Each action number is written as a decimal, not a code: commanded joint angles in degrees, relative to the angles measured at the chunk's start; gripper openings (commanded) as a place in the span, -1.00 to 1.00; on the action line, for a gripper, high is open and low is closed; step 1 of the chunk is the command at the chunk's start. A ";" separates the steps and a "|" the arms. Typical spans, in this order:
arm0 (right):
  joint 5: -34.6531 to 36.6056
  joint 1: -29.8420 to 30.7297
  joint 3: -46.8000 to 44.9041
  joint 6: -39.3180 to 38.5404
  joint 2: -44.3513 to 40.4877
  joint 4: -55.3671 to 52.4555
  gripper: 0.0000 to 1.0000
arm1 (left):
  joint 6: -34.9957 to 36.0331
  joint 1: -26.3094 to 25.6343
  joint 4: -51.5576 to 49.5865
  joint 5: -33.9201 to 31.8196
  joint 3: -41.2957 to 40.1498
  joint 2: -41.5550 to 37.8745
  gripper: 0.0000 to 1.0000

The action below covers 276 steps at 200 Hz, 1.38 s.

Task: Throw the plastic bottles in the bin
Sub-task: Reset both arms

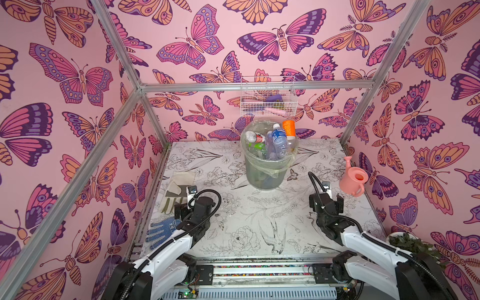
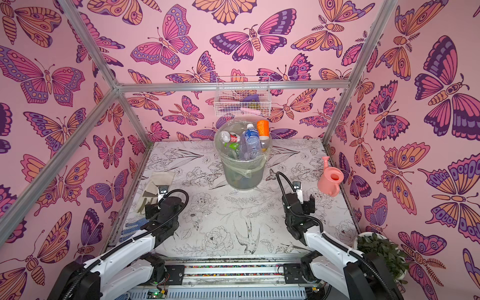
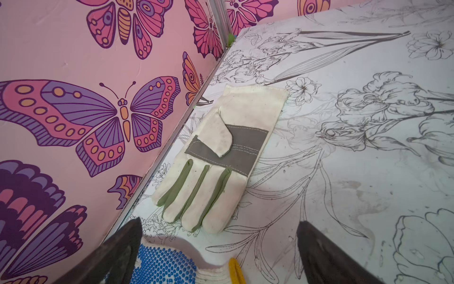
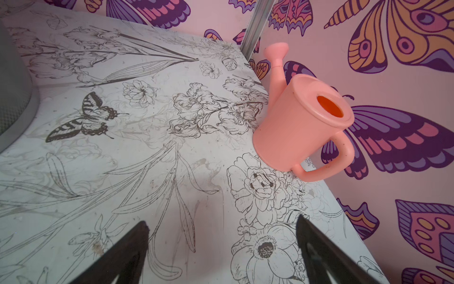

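Observation:
The grey bin [image 1: 263,174] with a clear liner stands at the back middle of the table, and its wall shows at the edge of the right wrist view [image 4: 14,98]. Several plastic bottles [image 1: 279,141] stick up out of it, among them a blue-labelled one [image 2: 250,137] and an orange-labelled one [image 1: 288,128]. Every bottle I see is inside the bin. My left gripper [image 1: 180,207] [image 3: 219,221] is open and empty, low over the front left by two gloves. My right gripper [image 1: 326,200] [image 4: 222,220] is open and empty over bare table at the front right.
A white and grey work glove [image 3: 221,157] and a blue-dotted knit glove [image 3: 164,265] lie along the left wall. A pink watering can [image 4: 302,123] stands by the right wall. A wire basket [image 1: 268,97] hangs on the back wall. A potted plant [image 1: 407,242] sits front right.

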 commanded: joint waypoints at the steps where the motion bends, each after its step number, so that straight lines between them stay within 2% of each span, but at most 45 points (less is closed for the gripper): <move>1: 0.82 -1.64 0.06 -1.56 2.37 8.91 0.89 | 5.63 0.53 12.97 -0.71 -3.37 -0.45 0.99; 11: 0.22 -2.48 0.23 -1.65 3.30 10.41 0.88 | 8.89 0.53 18.99 0.82 -5.36 -0.32 1.00; 25: -0.97 -4.08 0.02 -1.47 4.71 13.38 0.89 | 12.37 0.82 35.48 2.41 -9.68 1.46 1.00; 36: -1.30 -4.95 -0.06 -1.25 5.35 14.98 0.89 | 14.02 1.51 40.12 4.01 -10.57 3.24 1.00; 93: -5.58 -10.02 -1.90 0.56 8.89 25.61 0.91 | 14.92 3.97 49.58 7.14 -8.70 12.72 1.00; 159: -7.87 -11.46 -3.03 -3.84 13.93 36.29 0.99 | 17.79 6.49 63.05 10.12 -6.40 25.51 1.00; 187: -10.28 -13.35 -4.77 -3.58 16.57 43.21 0.97 | 19.10 7.07 67.40 10.54 -6.18 28.44 1.00; 203: -11.65 -13.62 -4.82 -3.51 17.82 43.74 0.98 | 19.18 7.54 69.62 11.06 -6.36 29.79 1.00; 240: -13.91 -13.63 -7.27 -4.63 21.41 52.07 0.98 | 17.70 8.36 74.00 12.24 -7.50 33.66 1.00; 276: -15.56 -13.66 -8.47 -4.94 21.65 54.13 0.98 | 17.54 8.44 74.03 13.98 -8.50 32.95 0.99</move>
